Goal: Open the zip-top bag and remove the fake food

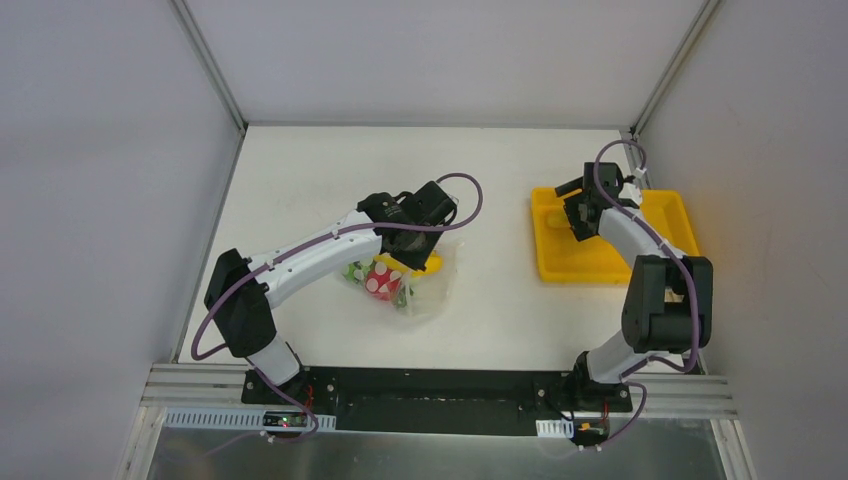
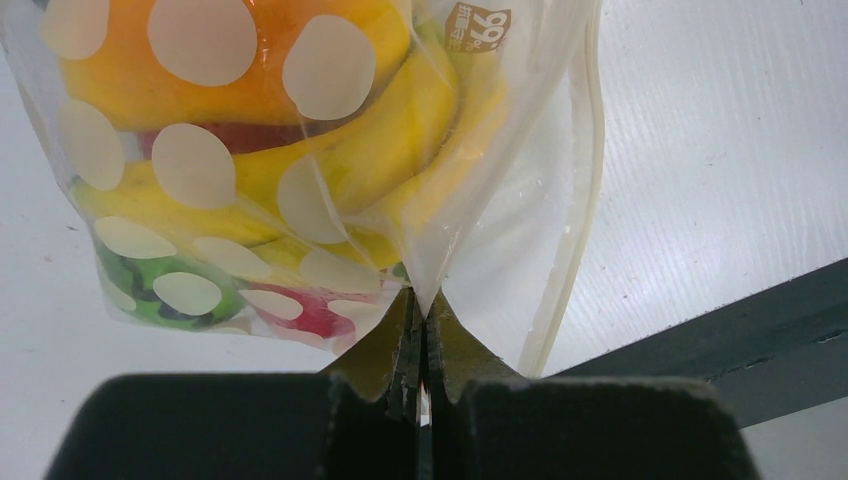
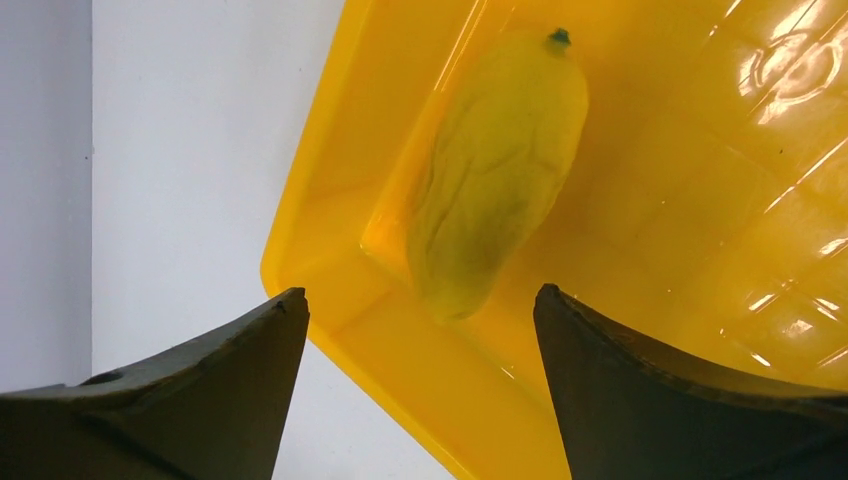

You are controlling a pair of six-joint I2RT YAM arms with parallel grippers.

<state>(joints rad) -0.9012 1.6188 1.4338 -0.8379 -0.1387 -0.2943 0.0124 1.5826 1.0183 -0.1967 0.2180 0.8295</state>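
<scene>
The zip-top bag [image 1: 412, 288], clear with white dots, lies mid-table; in the left wrist view the bag [image 2: 520, 230] fills the upper frame. My left gripper [image 1: 415, 240] [image 2: 422, 300] is shut on a fold of its plastic near the zip strip. Fake food shows through it: a yellow banana [image 2: 385, 150], an orange piece [image 2: 110, 85], a green piece [image 2: 130, 275] and a red apple [image 1: 381, 281]. My right gripper [image 1: 578, 215] [image 3: 420, 300] hangs open over the far-left corner of the yellow tray [image 3: 700, 200], with nothing between its fingers. A yellow piece of fake food lies in the tray just beyond the fingertips.
The yellow tray [image 1: 665, 225] sits at the right of the table, close to the right wall. The dark front rail [image 2: 720, 330] runs along the near table edge. White walls enclose the table on three sides.
</scene>
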